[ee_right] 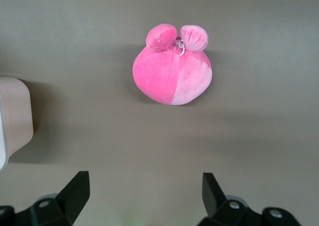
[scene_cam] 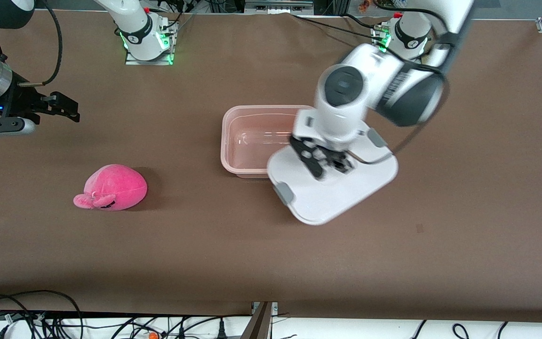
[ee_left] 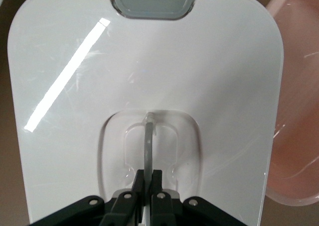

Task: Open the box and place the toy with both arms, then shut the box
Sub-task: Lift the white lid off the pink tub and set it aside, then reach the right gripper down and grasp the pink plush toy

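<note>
Now the left gripper (scene_cam: 325, 162) pinches the lid (scene_cam: 341, 188) by its handle over the box (scene_cam: 233, 136) rim, while the right gripper (scene_cam: 71, 110), fingers spread wide, hovers closest to the toy (scene_cam: 113, 187).

The lid (scene_cam: 341, 188) hides the box (scene_cam: 247, 136) corner beneath it; the left arm blurs, covering the box's rim above the lid.

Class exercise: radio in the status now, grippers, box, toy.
Left gripper shut on lid handle, lid held over box edge. Right gripper open, waiting. Toy on table, path unobstructed.
</note>
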Controlling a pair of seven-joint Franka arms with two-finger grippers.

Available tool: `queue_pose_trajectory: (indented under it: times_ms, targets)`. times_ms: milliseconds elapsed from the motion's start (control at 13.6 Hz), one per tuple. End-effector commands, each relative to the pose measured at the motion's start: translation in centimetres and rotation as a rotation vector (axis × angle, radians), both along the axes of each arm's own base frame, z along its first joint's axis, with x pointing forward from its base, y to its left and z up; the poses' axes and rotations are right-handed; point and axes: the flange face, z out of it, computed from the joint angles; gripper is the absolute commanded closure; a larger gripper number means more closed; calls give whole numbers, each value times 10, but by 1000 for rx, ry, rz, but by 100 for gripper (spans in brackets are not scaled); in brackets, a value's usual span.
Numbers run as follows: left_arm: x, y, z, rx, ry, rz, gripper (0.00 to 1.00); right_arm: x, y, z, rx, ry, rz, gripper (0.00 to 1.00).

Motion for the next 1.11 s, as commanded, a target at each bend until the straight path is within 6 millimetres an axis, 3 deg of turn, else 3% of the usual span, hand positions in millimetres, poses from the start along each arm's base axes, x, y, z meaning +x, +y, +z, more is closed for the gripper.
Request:
queue_pose_trajectory:
  times_ms: [0,148,221,443,516,738,1033]
  targets:
    - [16,78,27,-25,61,85,100,4,0,4,-9,-5,8,0]
    - [38,156,40,-35,85,147,100,7,-3,-1,-10,-4,4,0]
    - [47,205,45,-53,98,171,100,8,-3,-3,-12,1,4,0]
    - [41,318,69,-104,131,356,100,11,-8,-10,-14,11,-5,0]
    - [38,355,67,-97,153,414,100,15,-9,-19,-15,25,-5,0]
    - [33,408,62,-49,155,467,100,16,-11,-19,-17,19,-8,0]
    - [29,432,56,-65,172,430,100,38,-16,-52,-16,13,-16,0]
